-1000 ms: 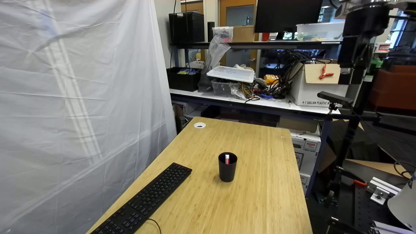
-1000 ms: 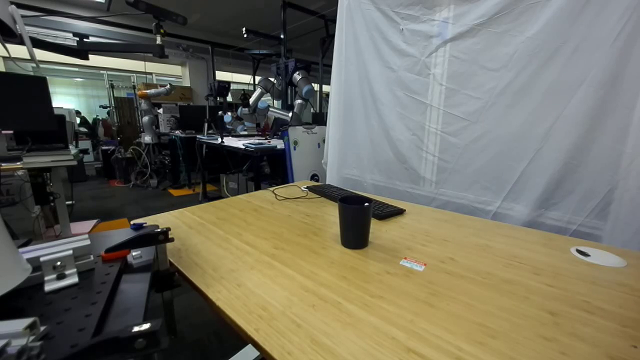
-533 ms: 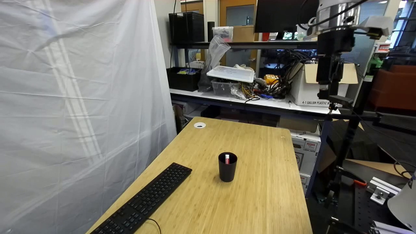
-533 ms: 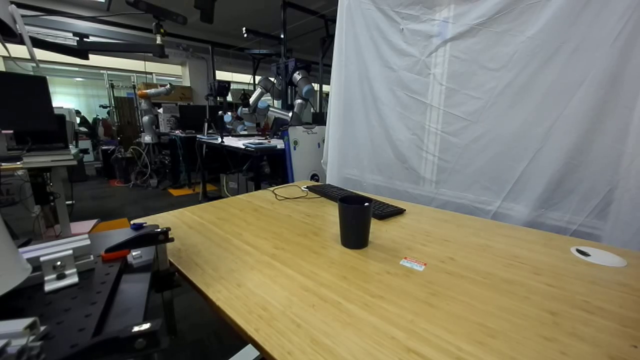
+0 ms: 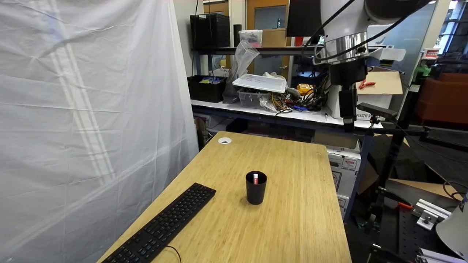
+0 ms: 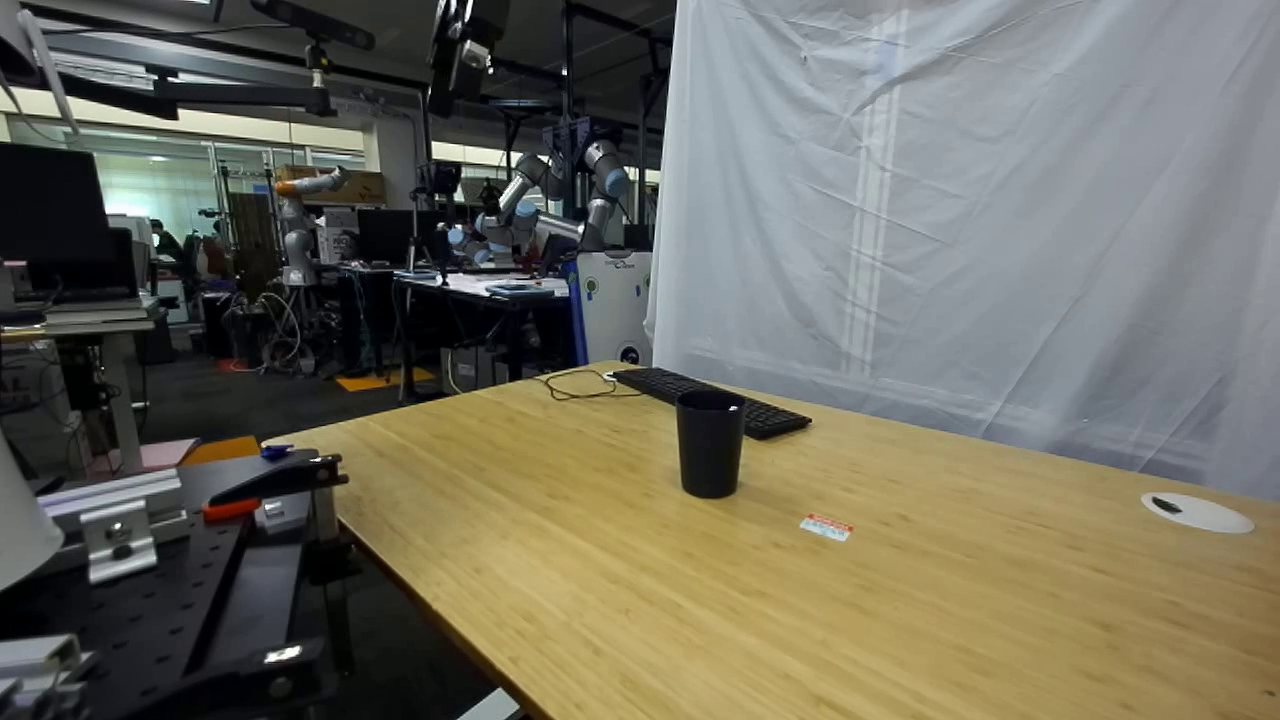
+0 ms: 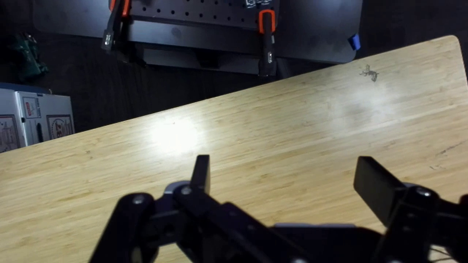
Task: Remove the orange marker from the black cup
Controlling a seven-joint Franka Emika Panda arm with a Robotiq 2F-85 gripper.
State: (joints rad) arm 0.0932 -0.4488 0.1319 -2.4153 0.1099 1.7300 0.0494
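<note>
Since the marker (image 5: pixel 255 178) sits inside the cup (image 5: pixel 255 194) below frame center, you've got your gripper (image 7: pixel 285 173) spread wide, probably for pinching.

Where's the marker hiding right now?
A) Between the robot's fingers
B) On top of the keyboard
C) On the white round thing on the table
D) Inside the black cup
D: in an exterior view the white end of the marker shows inside the opening of the black cup, while in the wrist view the fingers stand apart with nothing held between them.
</note>
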